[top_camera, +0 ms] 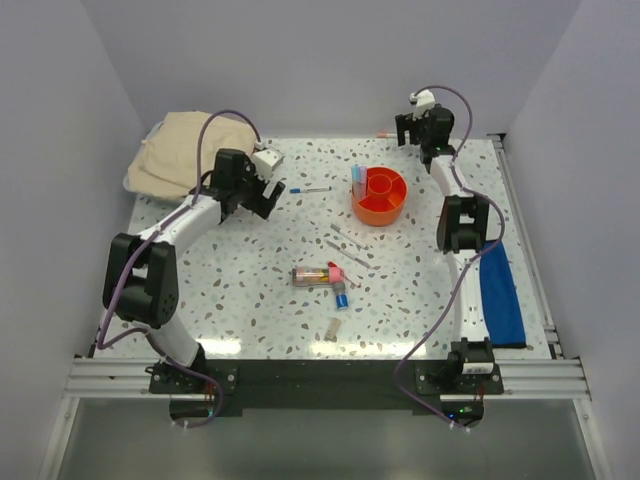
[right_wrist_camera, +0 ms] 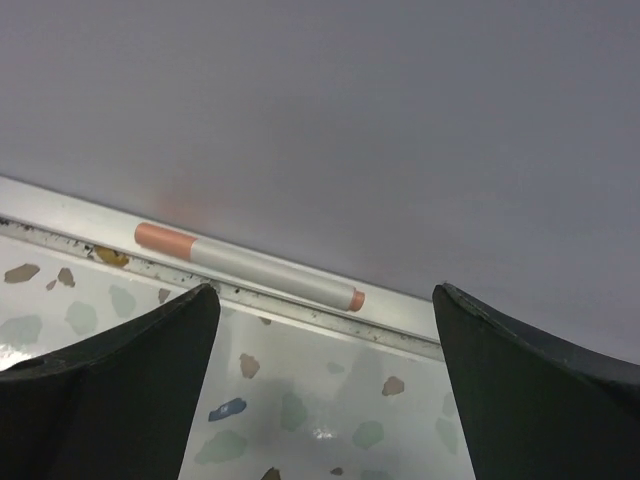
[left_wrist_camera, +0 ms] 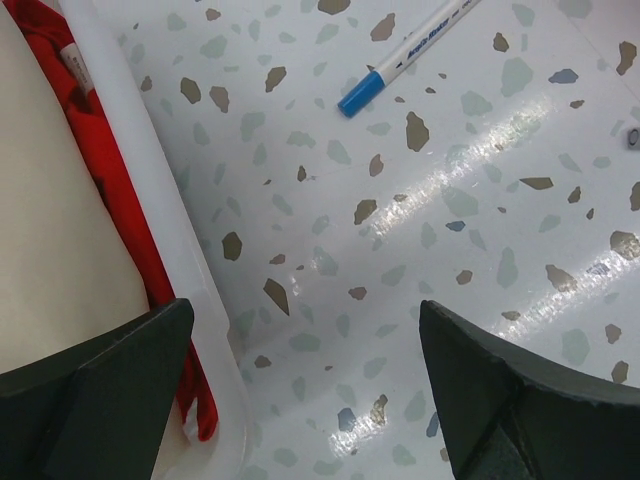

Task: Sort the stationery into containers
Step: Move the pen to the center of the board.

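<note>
Speckled surface [top_camera: 250,260] holds a round orange plastic tub [top_camera: 380,195]; left end effector [left_wrist_camera: 307,310] and right end effector [right_wrist_camera: 325,295] gape wide, empty.

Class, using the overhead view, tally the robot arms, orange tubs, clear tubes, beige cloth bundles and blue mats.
Robot arms: 2
Orange tub: 1
Clear tube: 1
Beige cloth bundle: 1
Blue mat: 1
Total: 6
</note>
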Controlling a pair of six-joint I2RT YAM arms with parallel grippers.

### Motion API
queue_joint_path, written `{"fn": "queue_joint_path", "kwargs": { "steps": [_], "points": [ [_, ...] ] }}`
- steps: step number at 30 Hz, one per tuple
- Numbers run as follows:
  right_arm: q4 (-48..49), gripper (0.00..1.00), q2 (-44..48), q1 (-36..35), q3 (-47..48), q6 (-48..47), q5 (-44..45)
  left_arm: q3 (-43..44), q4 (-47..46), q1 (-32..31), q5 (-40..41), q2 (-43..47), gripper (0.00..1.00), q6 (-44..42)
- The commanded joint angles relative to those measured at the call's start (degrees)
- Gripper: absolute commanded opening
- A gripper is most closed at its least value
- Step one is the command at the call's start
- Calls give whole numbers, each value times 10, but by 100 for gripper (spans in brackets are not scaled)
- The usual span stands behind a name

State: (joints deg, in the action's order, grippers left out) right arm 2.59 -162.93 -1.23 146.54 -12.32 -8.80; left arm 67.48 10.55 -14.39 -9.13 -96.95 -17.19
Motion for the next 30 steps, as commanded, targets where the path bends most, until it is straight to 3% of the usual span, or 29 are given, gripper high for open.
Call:
{"fn": "queue_joint_path", "kwargs": {
  "steps": [1, 13, 18, 24, 30],
  "points": [
    [98, 95, -6, -6, 26, 12, 26, 31, 0, -2, 4, -31, 100, -7],
    [131, 98, -6, -3, 1, 41, 69, 86, -11, -4, 1, -60, 100, -11],
    [142, 98, 63, -3, -55, 36, 69, 96, -12, -6, -29, -67, 100, -16],
    [87, 95, 181, 1, -138, 5, -81, 141, 29, -20, -116, -87, 95, -60],
    [-24, 89, 275, -6, -137, -25, -260, 129, 10, -23, -106, -33, 95, -30]
  ]
}}
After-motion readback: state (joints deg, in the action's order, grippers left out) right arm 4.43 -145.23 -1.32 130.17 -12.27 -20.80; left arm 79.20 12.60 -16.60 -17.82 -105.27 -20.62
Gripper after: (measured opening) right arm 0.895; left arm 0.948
